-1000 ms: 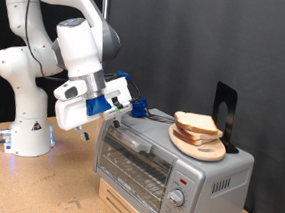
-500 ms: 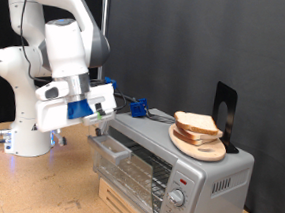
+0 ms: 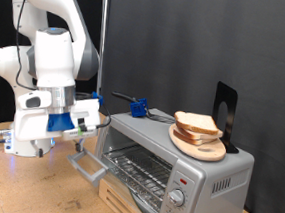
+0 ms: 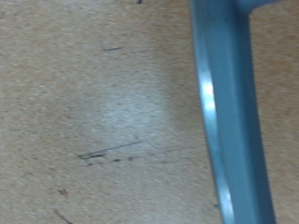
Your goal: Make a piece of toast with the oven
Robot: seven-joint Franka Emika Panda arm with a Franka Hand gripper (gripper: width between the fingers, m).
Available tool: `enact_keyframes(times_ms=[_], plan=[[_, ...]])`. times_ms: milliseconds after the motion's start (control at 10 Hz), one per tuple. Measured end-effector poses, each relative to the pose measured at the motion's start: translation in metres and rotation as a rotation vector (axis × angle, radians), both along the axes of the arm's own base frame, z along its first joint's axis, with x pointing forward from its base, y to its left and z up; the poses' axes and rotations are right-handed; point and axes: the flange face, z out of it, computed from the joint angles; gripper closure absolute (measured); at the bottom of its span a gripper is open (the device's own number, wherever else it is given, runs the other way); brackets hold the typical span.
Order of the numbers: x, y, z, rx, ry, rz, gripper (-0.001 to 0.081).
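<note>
1. I see the oven (image 3: pixel 168 164) on the bench (image 3: pixel 35 187) with its glass door (image 3: pixel 89 165) hanging open and the wire rack (image 3: pixel 137 169) exposed.
2. My claw (image 3: pixel 83 128) sits just beside the door's outer edge; its fingers are apart.
3. The pieces of toast (image 3: pixel 196 123) lie on the round board (image 3: pixel 197 146) atop the oven.
4. The wrist view shows only bench surface and a blue-grey bar (image 4: pixel 229 112).
</note>
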Motion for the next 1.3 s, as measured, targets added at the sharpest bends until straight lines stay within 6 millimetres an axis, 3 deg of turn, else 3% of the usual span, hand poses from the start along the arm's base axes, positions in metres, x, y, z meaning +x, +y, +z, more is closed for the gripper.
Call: enact_keyframes(times_ms=[400, 800, 1300], plan=[[0.017, -0.022, -0.032, -0.062, 0.005, -0.054, -0.0002], [0.03, -0.039, -0.078, -0.091, 0.027, -0.105, -0.0001], [0.056, -0.026, -0.135, -0.105, 0.048, -0.129, -0.0002]])
